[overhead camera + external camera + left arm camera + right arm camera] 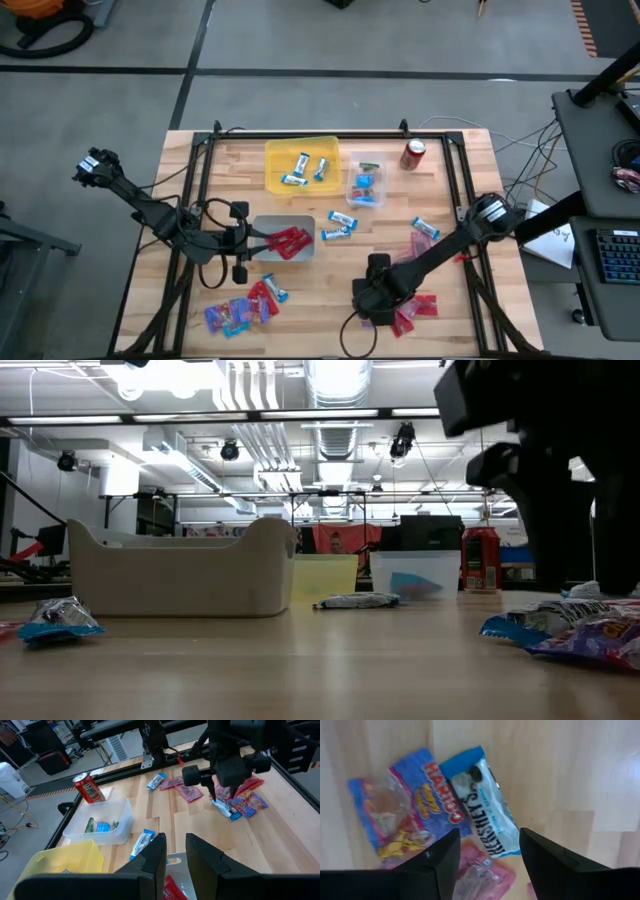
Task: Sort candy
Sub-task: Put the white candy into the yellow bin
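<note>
Small wrapped candy lies loose on the wooden table. My right gripper (372, 300) points down, open, just over the near-right pile (412, 310). Its fingers stand on either side of one end of a blue-and-silver bar (480, 795), which lies flat beside a purple-blue packet (405, 810) and over a pink packet (480, 875). I see no touch. My left gripper (268, 243) waits over the grey bin (262, 228) of red packets (290, 241). A narrow gap shows between its fingers (176, 847), with nothing in it.
A yellow bin (275, 160) with blue-and-silver bars and a clear bin (366, 186) stand at the far side, with a red soda can (413, 154) beside them. More candy lies near left (245, 308) and mid-table (338, 225), (425, 228). A black frame rims the table.
</note>
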{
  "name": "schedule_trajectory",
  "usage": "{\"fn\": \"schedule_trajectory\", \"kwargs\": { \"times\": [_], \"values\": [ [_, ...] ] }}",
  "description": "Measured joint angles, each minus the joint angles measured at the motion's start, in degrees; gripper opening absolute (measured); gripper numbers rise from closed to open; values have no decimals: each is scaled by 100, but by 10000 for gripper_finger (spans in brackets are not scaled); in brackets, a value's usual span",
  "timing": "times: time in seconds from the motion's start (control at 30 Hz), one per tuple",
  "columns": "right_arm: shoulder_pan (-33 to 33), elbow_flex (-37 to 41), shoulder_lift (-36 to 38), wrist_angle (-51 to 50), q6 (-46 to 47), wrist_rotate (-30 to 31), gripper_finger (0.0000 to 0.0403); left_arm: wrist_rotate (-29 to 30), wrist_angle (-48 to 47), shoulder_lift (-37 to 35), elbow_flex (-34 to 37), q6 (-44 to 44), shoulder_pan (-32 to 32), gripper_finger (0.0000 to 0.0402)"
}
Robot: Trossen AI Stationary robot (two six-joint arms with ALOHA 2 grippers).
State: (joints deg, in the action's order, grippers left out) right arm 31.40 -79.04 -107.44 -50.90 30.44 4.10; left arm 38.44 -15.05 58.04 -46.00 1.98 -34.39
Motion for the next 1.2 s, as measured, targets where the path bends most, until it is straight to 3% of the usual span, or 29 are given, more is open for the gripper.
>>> {"fn": "schedule_trajectory", "kwargs": {
  "times": [0.63, 0.8, 1.1, 1.2],
  "values": [
    [-257, 397, -70, 195, -593, 36, 186, -3, 2, 2, 47, 50, 0, 58],
    [-309, 467, -68, 341, -726, 7, 141, -3, 0, 2, 47, 50, 0, 58],
    [-420, 469, -68, 417, -1013, -3, 21, -3, 2, 2, 77, 85, 0, 58],
    [-450, 457, -55, 439, -1087, -2, 15, -3, 2, 2, 84, 119, 0, 58]
  ]
}}
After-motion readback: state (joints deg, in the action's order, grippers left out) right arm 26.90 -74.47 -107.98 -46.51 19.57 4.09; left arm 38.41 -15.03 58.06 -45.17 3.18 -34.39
